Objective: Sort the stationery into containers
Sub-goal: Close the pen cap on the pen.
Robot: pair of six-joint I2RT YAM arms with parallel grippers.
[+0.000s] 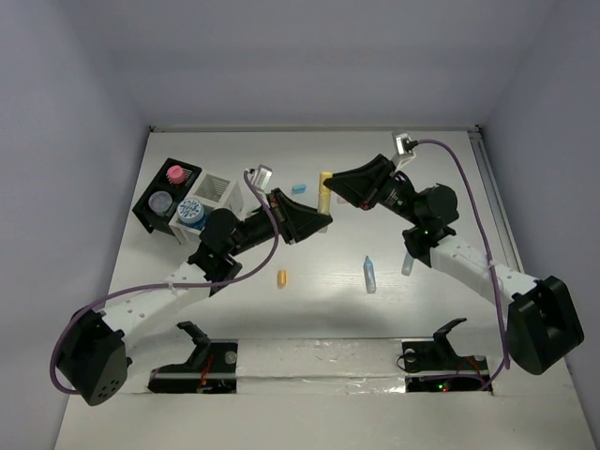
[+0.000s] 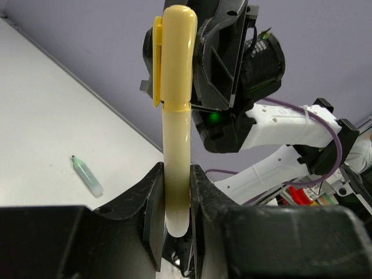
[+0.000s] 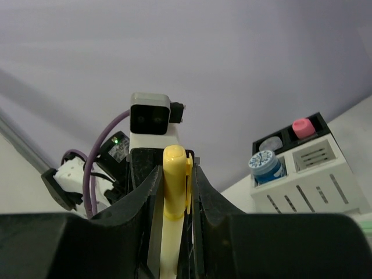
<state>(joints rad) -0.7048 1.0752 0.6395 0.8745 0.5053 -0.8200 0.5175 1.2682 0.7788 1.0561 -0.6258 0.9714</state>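
So far, the sorting looks partly done. At the far left corner of the table (image 1: pixel 450 159) stand the black ribbed rectangular tray (image 1: pixel 143 217) and the adjoining white compartmented box (image 1: pixel 217 187). A pink ribbed piece (image 1: pixel 174 173) and a grey-lidded round tub (image 1: pixel 160 202) already sit in the tray. A blue-lidded round tub (image 1: pixel 191 212) sits at the join of the two; from the right wrist view it seems to be in the box, though I cannot be sure.

Left to sort, lying loose about the middle of the table, are a short orange stick (image 1: pixel 281 277), a pale blue stick (image 1: pixel 369 274), a small blue piece (image 1: pixel 298 187) nearer the far edge, and another pale stick (image 1: pixel 407 263) just beside the right arm.

A long yellow capped marker pen (image 2: pixel 176 133) is lifted off the table, above its middle toward the far edge, and held from both ends. The left claw (image 2: pixel 176 197) is pressed tight on the pen's pale barrel. The right claw (image 3: pixel 174 186) is likewise pinched on the capped end. By my judgement this is a hand-over or a tug at the cap; which of the two I cannot tell.
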